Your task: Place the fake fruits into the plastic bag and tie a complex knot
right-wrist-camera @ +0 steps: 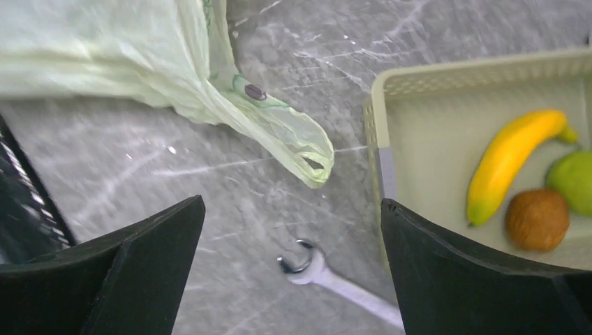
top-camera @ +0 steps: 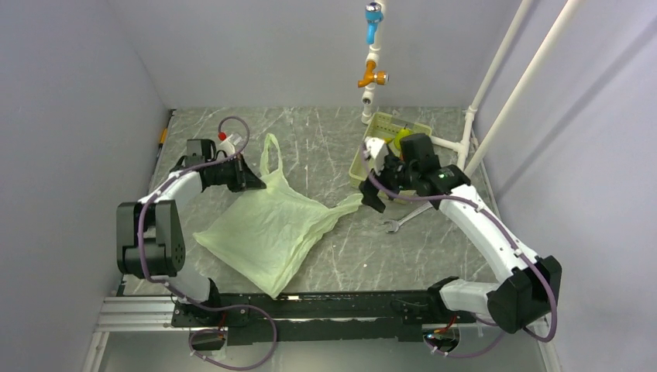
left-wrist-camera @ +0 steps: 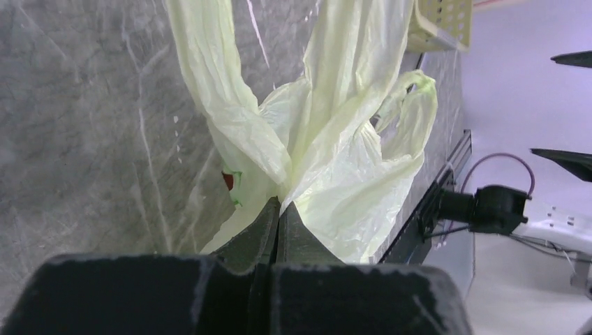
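Note:
The pale yellow-green plastic bag point(top-camera: 267, 229) lies flat on the marble table, one handle raised by my left gripper and the other stretched right toward the tray. My left gripper point(top-camera: 252, 180) is shut on the bag film at the handle base; in the left wrist view the shut gripper point(left-wrist-camera: 280, 204) pinches the bag point(left-wrist-camera: 349, 174). My right gripper point(top-camera: 373, 195) is open and empty above the table beside the tray. In the right wrist view the gripper point(right-wrist-camera: 291, 202) hovers over the wrench. A yellow banana point(right-wrist-camera: 513, 162), a lime-green fruit point(right-wrist-camera: 574, 180) and a brown round fruit point(right-wrist-camera: 536, 219) lie in the tray.
The rigid pale green tray point(top-camera: 385, 122) stands at the back right, its rim point(right-wrist-camera: 447, 73) showing in the right wrist view. A steel wrench point(top-camera: 403, 219) lies on the table in front of it. White pipes with blue and orange valves point(top-camera: 373, 46) stand behind.

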Available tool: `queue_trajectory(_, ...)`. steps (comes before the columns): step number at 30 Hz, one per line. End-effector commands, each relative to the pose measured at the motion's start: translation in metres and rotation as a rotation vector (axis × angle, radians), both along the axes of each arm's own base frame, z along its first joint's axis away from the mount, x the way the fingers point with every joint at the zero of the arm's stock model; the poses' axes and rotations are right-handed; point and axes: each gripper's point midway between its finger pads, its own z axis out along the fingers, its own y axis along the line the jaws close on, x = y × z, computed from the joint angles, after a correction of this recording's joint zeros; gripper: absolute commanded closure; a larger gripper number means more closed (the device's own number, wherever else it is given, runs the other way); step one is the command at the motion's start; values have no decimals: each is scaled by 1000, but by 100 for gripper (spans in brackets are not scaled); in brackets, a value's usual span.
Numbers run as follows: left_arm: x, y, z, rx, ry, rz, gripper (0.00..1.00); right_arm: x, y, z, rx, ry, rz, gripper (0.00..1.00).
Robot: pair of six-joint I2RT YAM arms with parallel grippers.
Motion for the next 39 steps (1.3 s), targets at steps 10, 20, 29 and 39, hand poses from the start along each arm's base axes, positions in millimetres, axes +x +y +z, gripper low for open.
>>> queue_trajectory(10, 6, 3, 14, -149, 19, 295, 100, -68, 62, -16, 476, 661, -353, 0)
queue_trajectory(20, -18, -4, -3, -216, 97, 297, 100, -62, 125, -72, 594, 843, -272, 0)
queue_trajectory(29, -36, 2, -13, -169, 107, 266, 100, -58, 138, -105, 576, 934, -297, 96)
queue_trajectory(39, -18, 110, 25, 163, -199, 218, 84, -56, 49, -97, 406, 708, -307, 100)
